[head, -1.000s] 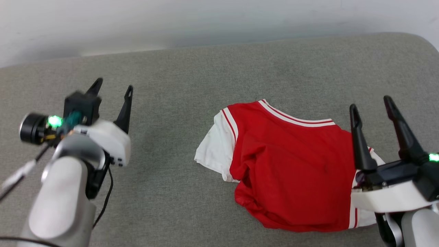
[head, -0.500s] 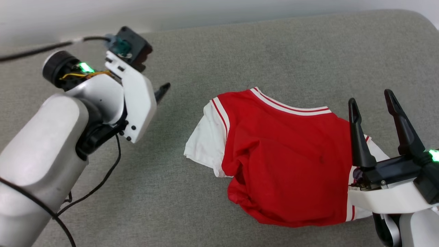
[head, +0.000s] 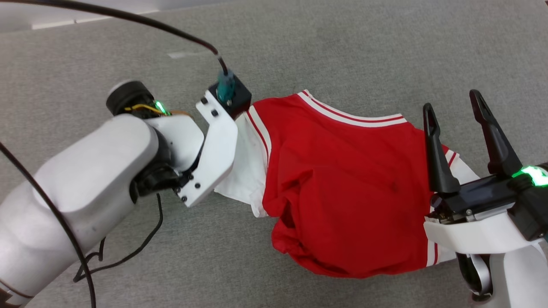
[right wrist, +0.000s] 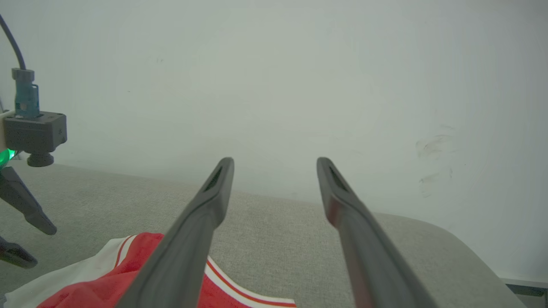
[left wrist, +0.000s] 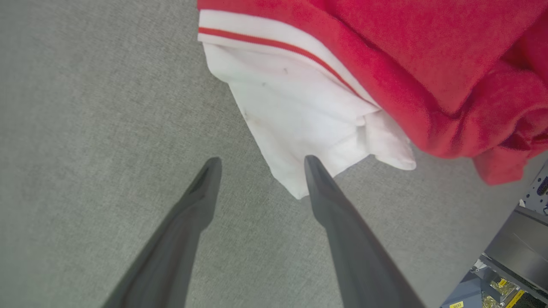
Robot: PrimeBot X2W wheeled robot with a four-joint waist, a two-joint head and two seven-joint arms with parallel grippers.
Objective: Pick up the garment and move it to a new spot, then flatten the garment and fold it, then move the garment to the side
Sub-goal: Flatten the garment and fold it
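One garment [head: 342, 184], red with white sleeves, lies bunched right of centre on the grey tabletop [head: 325, 47]. Over its white sleeve [left wrist: 299, 115] corner sits the left tool [left wrist: 262, 161], jaws spread and empty, with one fingertip overlapping the sleeve edge in the left wrist view. At the garment's other side the right tool [head: 451, 100] is raised, also wide apart and empty. Risks: a pinch on the sleeve hem alone could slip, or drag the body along crumpled. The slack cable [head: 128, 19] could snag.
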